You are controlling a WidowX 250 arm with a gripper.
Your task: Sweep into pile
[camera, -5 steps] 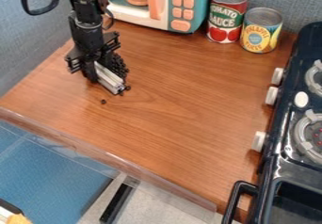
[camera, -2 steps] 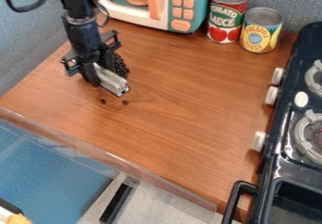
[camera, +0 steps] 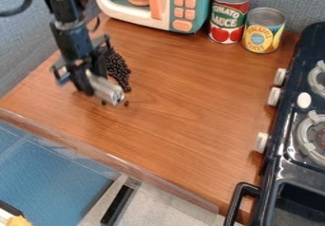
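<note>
The black gripper (camera: 88,80) hangs low over the left part of the wooden table, with a silvery, bar-shaped tool (camera: 105,89) held at its lower end and slanting down to the right. Just right of the gripper lies a narrow pile of small dark beans (camera: 118,70), stretching from back to front. A single loose bean (camera: 126,103) rests beside the tool's front end, and another bean (camera: 103,102) shows at the tool's lower edge.
A toy microwave (camera: 181,11) stands at the back, with a red tomato can (camera: 229,16) and a yellow pineapple can (camera: 262,32) to its right. A dark toy stove (camera: 289,139) lines the right side. The table's front edge (camera: 120,161) runs diagonally.
The gripper and tool have shifted left and toward the front, uncovering more of the pile. Two loose beans lie apart from the pile toward the front, as before.
</note>
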